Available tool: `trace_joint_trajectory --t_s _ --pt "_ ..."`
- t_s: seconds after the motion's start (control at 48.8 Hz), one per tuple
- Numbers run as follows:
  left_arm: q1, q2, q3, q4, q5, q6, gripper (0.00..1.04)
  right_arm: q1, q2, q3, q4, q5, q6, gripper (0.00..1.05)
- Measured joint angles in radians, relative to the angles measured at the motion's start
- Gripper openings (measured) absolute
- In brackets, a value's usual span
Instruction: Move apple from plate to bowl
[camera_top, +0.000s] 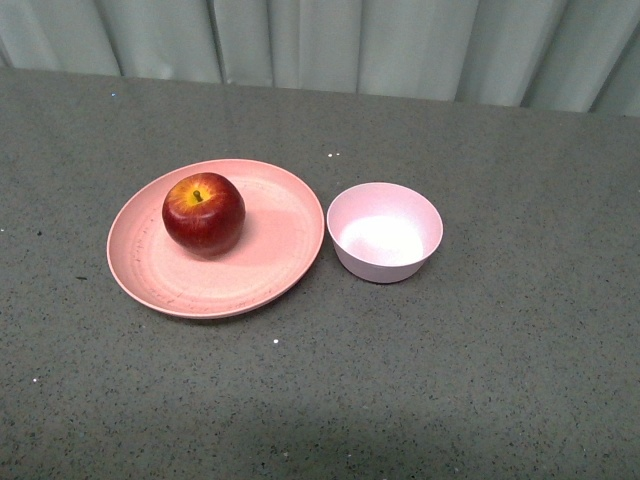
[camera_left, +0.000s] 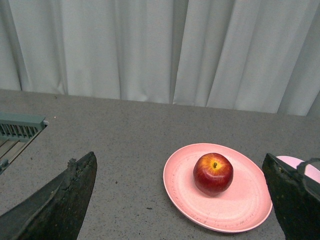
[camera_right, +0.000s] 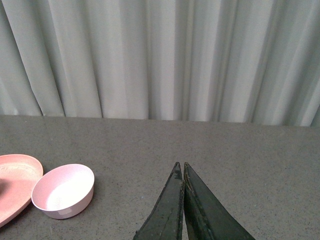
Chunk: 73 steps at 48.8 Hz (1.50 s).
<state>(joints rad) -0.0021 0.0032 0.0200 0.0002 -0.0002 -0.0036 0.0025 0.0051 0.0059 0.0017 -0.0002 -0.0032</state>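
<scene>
The dark-red apple (camera_top: 204, 213) with a yellow patch at its stem sits on the wide salmon-pink plate (camera_top: 275, 265), left of centre on it. The small pale bowl (camera_top: 385, 232) stands empty just right of the plate. Neither arm shows in the front view. In the left wrist view the apple (camera_left: 213, 173) and plate (camera_left: 240, 205) lie ahead, between the wide-open fingers (camera_left: 65, 195) of my left gripper (camera_left: 180, 162), well short of them. My right gripper (camera_right: 180, 167) is shut and empty, with the bowl (camera_right: 64, 191) and the plate's edge (camera_right: 15, 175) off to one side.
A grey speckled tabletop (camera_top: 480, 380) runs back to a pale pleated curtain (camera_top: 320, 40). A grey-green slatted object (camera_left: 17, 127) lies at the table's edge in the left wrist view.
</scene>
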Motion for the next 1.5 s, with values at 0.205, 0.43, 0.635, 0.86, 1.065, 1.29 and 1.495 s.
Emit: trace_joint_trajectory --t_s 0.205,0.43,0.635,0.86,1.065,1.29,1.495 --pt "0.0 0.0 0.0 0.0 0.0 0.0 0.98 0.0 -0.001 0.0 0.0 0.0 0.0 0.24" --pt "0.0 0.0 0.0 0.0 0.0 0.0 0.98 0.0 -0.001 0.0 0.0 0.0 0.0 0.63" --pt "-0.001 0.0 0.0 -0.001 -0.006 0.0 0.98 0.0 -0.001 0.0 0.0 0.0 0.001 0.97" --pt "-0.077 0.277 0.033 0.073 -0.201 -0.055 0.98 0.0 -0.001 0.0 -0.001 0.0 0.0 0.95" --pt "-0.077 0.845 0.141 0.532 -0.081 -0.12 0.98 0.0 -0.001 0.0 -0.001 0.0 0.0 0.95" --pt "-0.137 1.421 0.388 0.723 -0.011 -0.185 0.98 0.0 -0.001 0.0 -0.001 0.0 0.0 0.95" --pt "-0.205 1.7 0.599 0.677 0.031 -0.182 0.98 0.0 -0.001 0.0 -0.001 0.0 0.0 0.95"
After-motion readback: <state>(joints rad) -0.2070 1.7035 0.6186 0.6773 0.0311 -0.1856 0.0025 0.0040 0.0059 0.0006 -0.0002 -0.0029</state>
